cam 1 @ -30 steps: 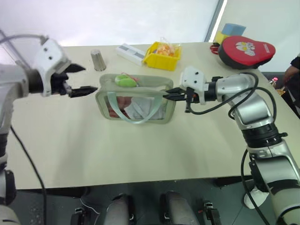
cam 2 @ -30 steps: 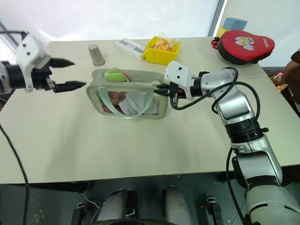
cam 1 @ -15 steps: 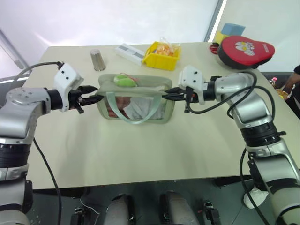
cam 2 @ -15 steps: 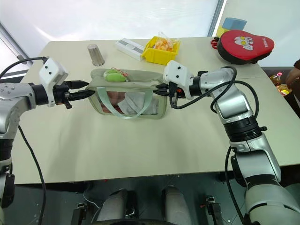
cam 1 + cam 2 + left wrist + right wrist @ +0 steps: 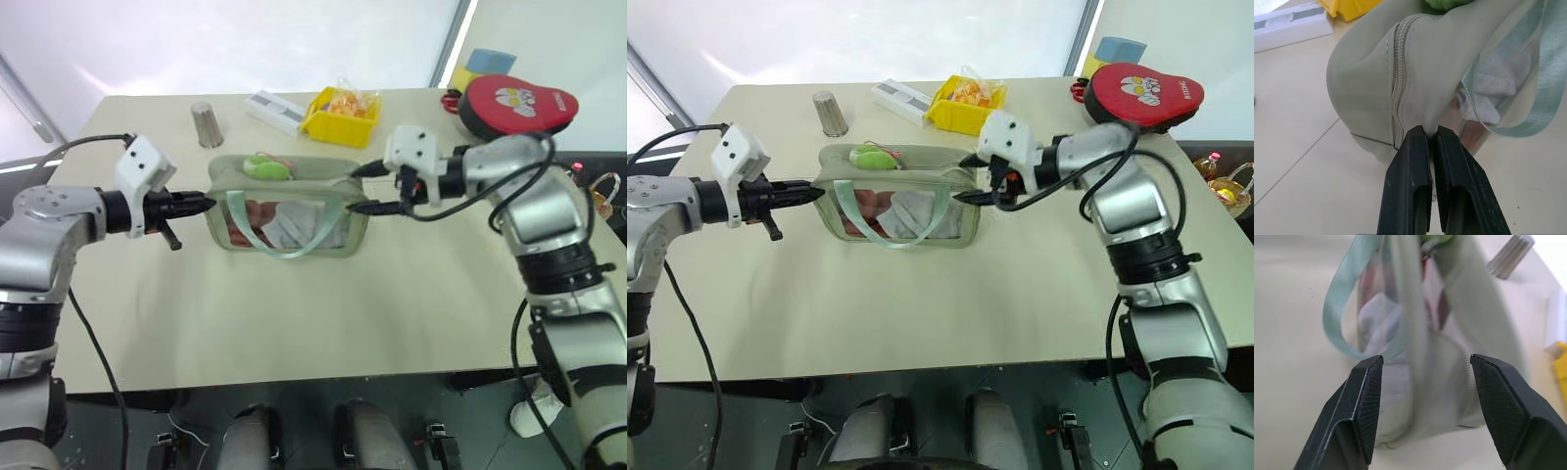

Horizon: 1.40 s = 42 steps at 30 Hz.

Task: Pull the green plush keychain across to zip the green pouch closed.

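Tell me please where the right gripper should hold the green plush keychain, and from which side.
Grip the green plush keychain across its narrow width, coming from above on the pouch's right side. It lies free on top of the green pouch, near the end pinched by the left gripper.

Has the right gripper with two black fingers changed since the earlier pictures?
Yes. The right gripper has opened and lifted slightly off the pale sage-green fabric pouch, judged against the yellow plastic bin.

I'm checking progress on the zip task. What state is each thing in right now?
green pouch: upright on the table, zipper partly open
green plush keychain: resting on the pouch's top, ungripped
left gripper: shut, pinching the pouch's end fabric
right gripper: open, at the pouch's other end
yellow bin: holds orange contents
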Each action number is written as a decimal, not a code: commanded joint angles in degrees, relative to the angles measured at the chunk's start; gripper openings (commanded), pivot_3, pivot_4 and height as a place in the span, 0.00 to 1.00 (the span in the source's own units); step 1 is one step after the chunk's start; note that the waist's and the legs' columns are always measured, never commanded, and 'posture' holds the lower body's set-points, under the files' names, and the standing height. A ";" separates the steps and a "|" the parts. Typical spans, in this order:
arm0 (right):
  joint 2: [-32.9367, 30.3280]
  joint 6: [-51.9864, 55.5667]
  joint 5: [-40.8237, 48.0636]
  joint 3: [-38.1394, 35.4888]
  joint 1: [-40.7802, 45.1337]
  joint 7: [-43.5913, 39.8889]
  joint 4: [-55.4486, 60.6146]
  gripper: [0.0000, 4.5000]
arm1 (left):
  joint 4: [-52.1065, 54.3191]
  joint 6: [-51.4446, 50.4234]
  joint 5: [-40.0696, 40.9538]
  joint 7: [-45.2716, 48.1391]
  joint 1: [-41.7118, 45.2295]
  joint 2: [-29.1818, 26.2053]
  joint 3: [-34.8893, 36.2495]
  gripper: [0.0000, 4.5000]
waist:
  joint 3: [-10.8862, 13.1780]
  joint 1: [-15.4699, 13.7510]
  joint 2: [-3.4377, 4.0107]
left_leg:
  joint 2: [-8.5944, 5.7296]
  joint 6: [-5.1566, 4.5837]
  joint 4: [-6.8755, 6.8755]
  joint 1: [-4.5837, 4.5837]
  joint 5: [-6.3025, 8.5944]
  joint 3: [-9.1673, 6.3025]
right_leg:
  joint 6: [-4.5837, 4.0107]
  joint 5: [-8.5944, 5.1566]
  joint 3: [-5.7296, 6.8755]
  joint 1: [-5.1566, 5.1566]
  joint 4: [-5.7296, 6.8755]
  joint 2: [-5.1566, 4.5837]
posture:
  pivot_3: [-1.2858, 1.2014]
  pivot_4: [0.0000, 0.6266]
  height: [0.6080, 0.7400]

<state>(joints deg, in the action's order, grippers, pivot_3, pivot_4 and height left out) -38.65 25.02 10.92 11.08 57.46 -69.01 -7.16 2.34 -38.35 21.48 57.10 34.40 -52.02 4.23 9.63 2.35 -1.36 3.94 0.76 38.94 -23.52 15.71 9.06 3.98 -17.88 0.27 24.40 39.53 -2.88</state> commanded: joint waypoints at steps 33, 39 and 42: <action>7.41 -2.99 -1.53 -3.28 10.08 5.08 -8.35 0.01 | 4.69 0.78 0.52 -1.68 -1.07 -1.08 1.62 0.00 | 0.01 -0.30 -0.01 | -0.02 -0.10 0.11 -0.20 0.06 -0.07 | 0.00 0.01 0.01 0.06 -0.01 -0.10 | 0.52 0.24 1.00; -6.94 -4.55 -5.53 -5.43 8.10 5.73 -9.16 0.01 | 4.78 1.56 0.65 -1.90 -2.67 -0.83 1.97 0.00 | 0.01 -0.15 -0.01 | -0.04 -0.14 0.07 -0.20 0.09 -0.07 | 0.00 0.00 0.00 0.06 -0.07 -0.13 | 0.52 0.24 1.00; -11.37 -8.98 -9.29 -5.07 5.00 7.53 -10.50 0.01 | 4.80 1.71 0.59 -2.25 -2.66 -0.08 1.45 0.00 | 0.01 0.20 -0.01 | -0.03 -0.14 0.07 -0.14 0.08 -0.03 | 0.00 0.01 -0.01 0.06 -0.07 -0.06 | 0.52 0.24 1.00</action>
<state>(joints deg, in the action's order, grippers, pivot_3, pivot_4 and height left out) -47.96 18.38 4.11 7.40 62.69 -63.11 -17.56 6.49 -37.02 22.19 55.40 31.59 -51.46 4.69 9.64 2.55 -1.36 3.91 0.62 39.02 -23.65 15.79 9.04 3.98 -17.87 0.26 24.45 39.47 -2.93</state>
